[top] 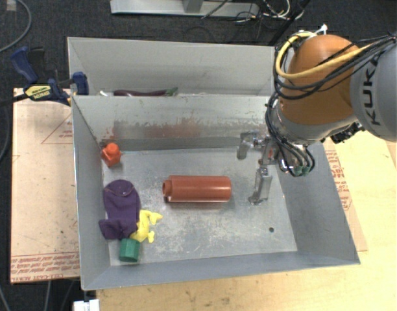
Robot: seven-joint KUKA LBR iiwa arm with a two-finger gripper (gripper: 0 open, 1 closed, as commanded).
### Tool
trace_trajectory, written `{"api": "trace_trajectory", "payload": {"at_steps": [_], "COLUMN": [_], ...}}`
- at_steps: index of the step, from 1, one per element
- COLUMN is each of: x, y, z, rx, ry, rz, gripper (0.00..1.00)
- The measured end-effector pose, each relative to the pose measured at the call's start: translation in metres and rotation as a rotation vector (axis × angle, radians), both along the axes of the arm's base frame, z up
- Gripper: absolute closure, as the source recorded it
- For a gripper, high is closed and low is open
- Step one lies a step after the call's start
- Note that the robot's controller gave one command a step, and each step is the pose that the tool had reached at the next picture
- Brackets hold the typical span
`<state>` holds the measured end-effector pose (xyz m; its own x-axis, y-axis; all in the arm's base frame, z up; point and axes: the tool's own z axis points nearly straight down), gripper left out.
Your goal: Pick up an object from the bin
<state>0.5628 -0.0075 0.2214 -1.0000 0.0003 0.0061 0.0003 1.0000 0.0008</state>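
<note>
I see the red-brown cylinder (197, 190) lying on its side mid-bin, just left of my gripper (252, 170). The gripper's fingers are spread apart and empty. A purple piece (119, 207) lies farther left, by the bin wall (88, 173).

bare bin floor (250, 232) beside red cylinder (197, 190)

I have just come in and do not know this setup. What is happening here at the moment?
A robot arm reaches into a grey bin from the right. Its open gripper is just right of a reddish-brown cylinder lying in the middle, with nothing between its fingers. A small orange piece sits at the back left; a purple toy, a yellow piece and a green block lie together at the front left. Nothing is picked up yet.
</note>
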Motion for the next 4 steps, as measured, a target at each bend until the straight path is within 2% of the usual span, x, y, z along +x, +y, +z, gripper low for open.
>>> {"api": "trace_trajectory", "payload": {"at_steps": [1, 2, 3, 4], "x": [0.001, 0.013, 0.0, 0.028], "y": [0.0, 0.01, 0.03, 0.035], "z": [0.004, -0.025, -0.082, -0.124], "rx": [0.0, -0.001, 0.001, 0.001], "ry": [-0.007, -0.018, -0.011, -0.022], "rz": [0.0, 0.03, 0.105, 0.116], "gripper": [0.0, 0.0, 0.0, 0.0]}}
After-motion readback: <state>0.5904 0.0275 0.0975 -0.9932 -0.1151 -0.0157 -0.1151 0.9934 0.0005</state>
